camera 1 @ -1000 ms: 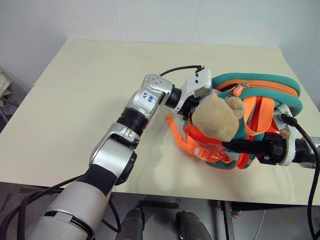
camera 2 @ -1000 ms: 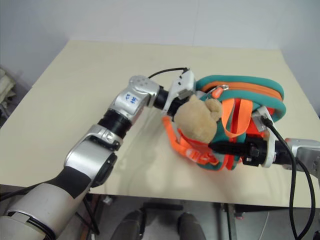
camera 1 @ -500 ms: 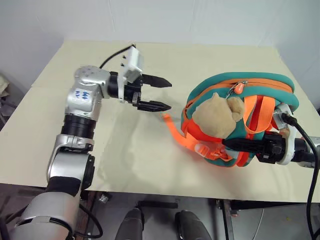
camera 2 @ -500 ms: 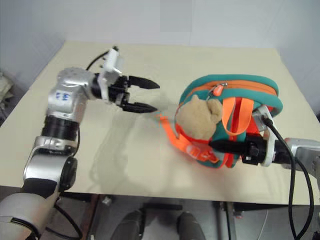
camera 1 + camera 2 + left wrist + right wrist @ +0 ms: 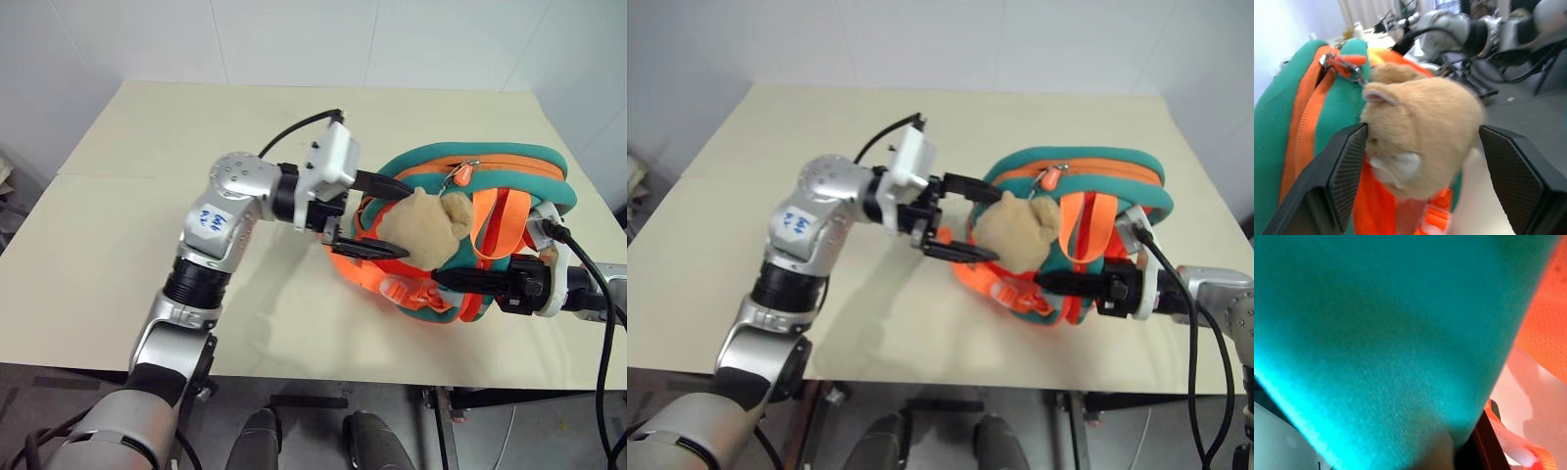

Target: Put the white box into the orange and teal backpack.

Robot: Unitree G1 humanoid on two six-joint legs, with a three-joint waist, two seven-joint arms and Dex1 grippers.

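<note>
The orange and teal backpack [image 5: 490,230] lies on the beige table [image 5: 147,176], in the right half of the head camera's picture. Its zipper line runs along the top, with a small orange pull [image 5: 465,174] near the middle. A tan plush animal [image 5: 423,227] hangs on the side of the backpack that faces the left of the frame, and orange straps [image 5: 387,279] spread out below it on the table top.

The left gripper [image 5: 384,217] comes in from the lower left of the frame and points toward the right. Its two black fingers [image 5: 1344,171] are wide apart, one above and one below the plush animal, which sits between them. In the left wrist view there is a gap on one side, so I cannot tell whether they touch it.

The right gripper [image 5: 460,281] enters from the lower right of the frame and points left. Its fingers are together, pressed on the lower edge of the backpack, where teal fabric [image 5: 1376,333] lies right in front of its wrist camera.

The white box is not visible from outside.
</note>
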